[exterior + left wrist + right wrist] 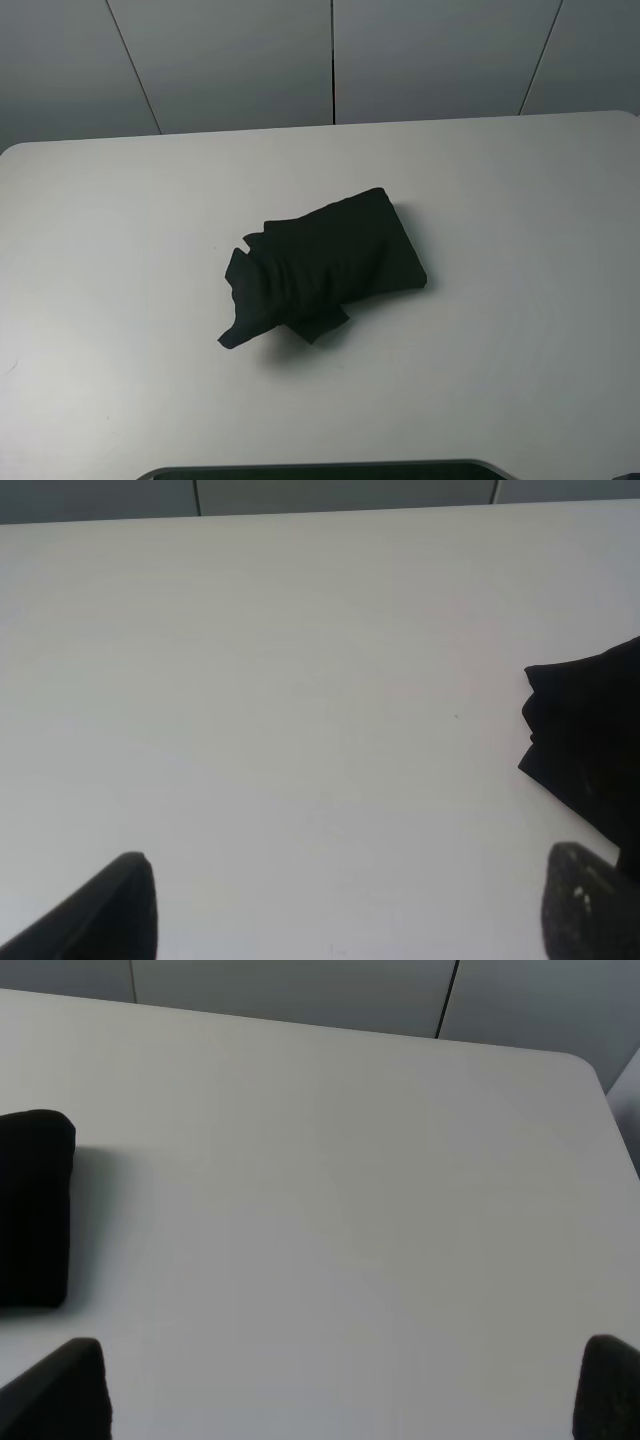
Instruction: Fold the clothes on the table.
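The black T-shirt (pixel 325 262) lies folded into a small rumpled bundle in the middle of the white table (pixel 120 250); its print and label are hidden. No arm shows in the high view. In the left wrist view, the left gripper (pixel 350 905) is open and empty above bare table, with a corner of the shirt (pixel 590 750) beside one fingertip (pixel 590 900). In the right wrist view, the right gripper (pixel 345 1390) is open and empty, with the shirt's rounded edge (pixel 30 1205) off to one side.
Grey wall panels (pixel 330 60) stand behind the table's far edge. A dark rounded edge (pixel 320 470) runs along the bottom of the high view. The table's rounded corner shows in the right wrist view (pixel 585 1065).
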